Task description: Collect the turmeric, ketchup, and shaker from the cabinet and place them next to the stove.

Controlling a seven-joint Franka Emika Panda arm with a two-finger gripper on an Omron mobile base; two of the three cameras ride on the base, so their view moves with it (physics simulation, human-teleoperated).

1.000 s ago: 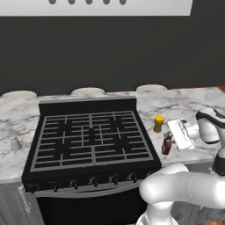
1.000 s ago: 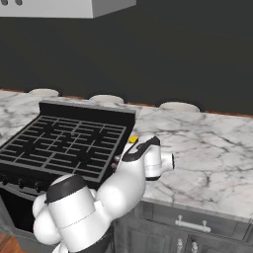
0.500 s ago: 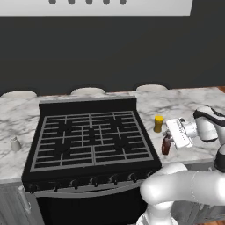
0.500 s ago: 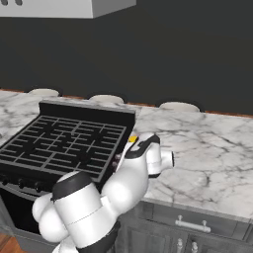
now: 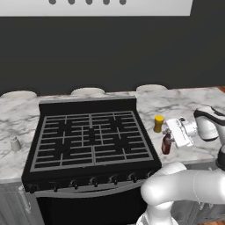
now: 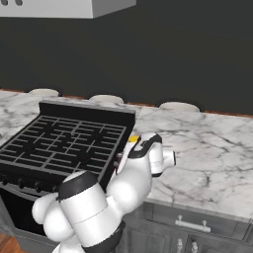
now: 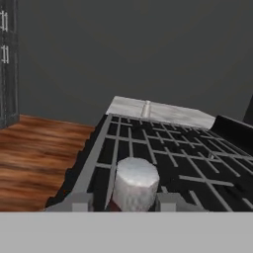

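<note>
On the marble counter (image 5: 202,103) just right of the stove (image 5: 92,140), the ketchup (image 5: 166,143) stands upright near the counter's front edge, a slim dark red bottle whose pale cap (image 7: 135,182) sits between the two finger tips in the hand view. The gripper (image 5: 170,137) reaches in level from the right and brackets the bottle's neck; whether the fingers press it or stand just clear cannot be told from any view. Just behind the bottle, a little farther from the counter's front edge, the turmeric (image 5: 158,124) stands apart from it, close to the stove's right rim. In the right base view the arm's wrist covers most of both jars, with only the yellow cap (image 6: 133,140) peeking past it. The shaker (image 5: 15,143) stands well away on the counter strip left of the stove. To the right of the gripper the marble runs open and bare toward the far end; to its left the black grates (image 7: 163,153) begin at once.
</note>
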